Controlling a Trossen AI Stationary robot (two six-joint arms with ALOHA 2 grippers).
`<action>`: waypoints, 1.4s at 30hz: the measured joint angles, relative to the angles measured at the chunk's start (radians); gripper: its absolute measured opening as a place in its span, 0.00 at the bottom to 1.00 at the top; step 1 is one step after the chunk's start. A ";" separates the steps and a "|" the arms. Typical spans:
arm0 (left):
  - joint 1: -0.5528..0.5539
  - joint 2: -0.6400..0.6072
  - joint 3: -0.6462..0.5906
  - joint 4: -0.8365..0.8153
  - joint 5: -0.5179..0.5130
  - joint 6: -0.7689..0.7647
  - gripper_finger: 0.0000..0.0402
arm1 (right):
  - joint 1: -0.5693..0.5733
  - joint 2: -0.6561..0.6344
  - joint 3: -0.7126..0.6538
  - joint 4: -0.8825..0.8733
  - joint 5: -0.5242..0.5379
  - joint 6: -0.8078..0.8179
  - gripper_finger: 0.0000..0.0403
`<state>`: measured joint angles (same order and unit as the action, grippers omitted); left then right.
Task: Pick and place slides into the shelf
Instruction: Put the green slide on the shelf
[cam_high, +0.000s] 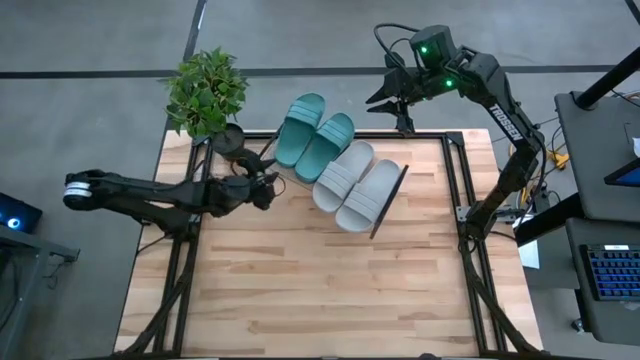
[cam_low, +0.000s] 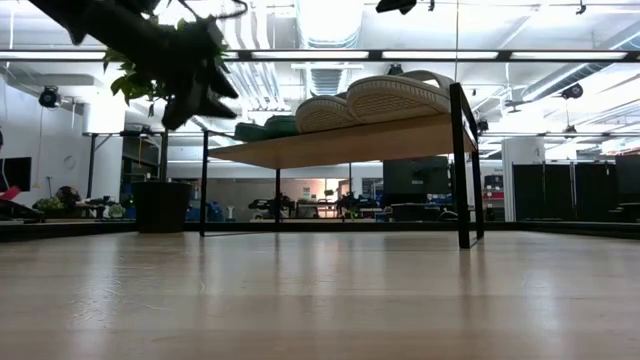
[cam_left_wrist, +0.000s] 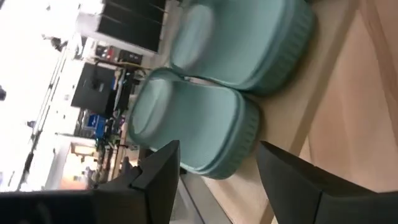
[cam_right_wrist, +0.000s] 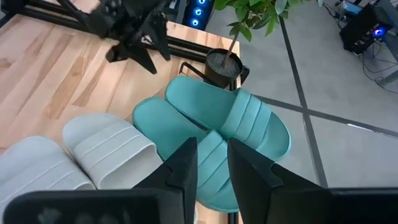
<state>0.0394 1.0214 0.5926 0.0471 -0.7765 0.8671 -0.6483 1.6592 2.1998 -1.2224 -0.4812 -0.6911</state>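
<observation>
All four slides lie side by side on the slanted shelf (cam_high: 391, 196), soles down on its board (cam_low: 340, 146). The teal pair (cam_high: 312, 136) is toward the far left and the grey pair (cam_high: 356, 184) to its right. My left gripper (cam_high: 268, 186) hovers open just left of the shelf, level with the teal slides (cam_left_wrist: 214, 93), fingers pointing at them without touching. My right gripper (cam_high: 402, 112) hangs above the table's far edge behind the shelf, looking down on the teal pair (cam_right_wrist: 211, 124). Its fingers are a narrow gap apart and hold nothing.
A potted plant (cam_high: 206, 90) in a dark pot (cam_high: 229, 138) stands at the far left corner, close behind my left gripper and beside the teal slides. The near half of the wooden tabletop (cam_high: 320, 290) is bare. Black frame rails run along the table's left and right sides.
</observation>
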 joint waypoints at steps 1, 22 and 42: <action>-0.010 -0.013 0.000 0.001 -0.014 -0.029 0.49 | 0.000 0.000 -0.001 0.001 0.000 0.002 0.20; -0.112 -0.231 -0.021 0.179 -0.047 -0.549 0.49 | -0.077 0.362 0.010 0.447 0.012 0.386 0.02; -0.114 -0.212 -0.040 0.178 -0.062 -0.548 0.49 | -0.042 0.515 0.156 0.489 0.015 0.385 0.02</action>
<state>-0.0750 0.8093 0.5526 0.2251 -0.8390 0.3187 -0.6903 2.1739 2.3558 -0.7331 -0.4663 -0.3061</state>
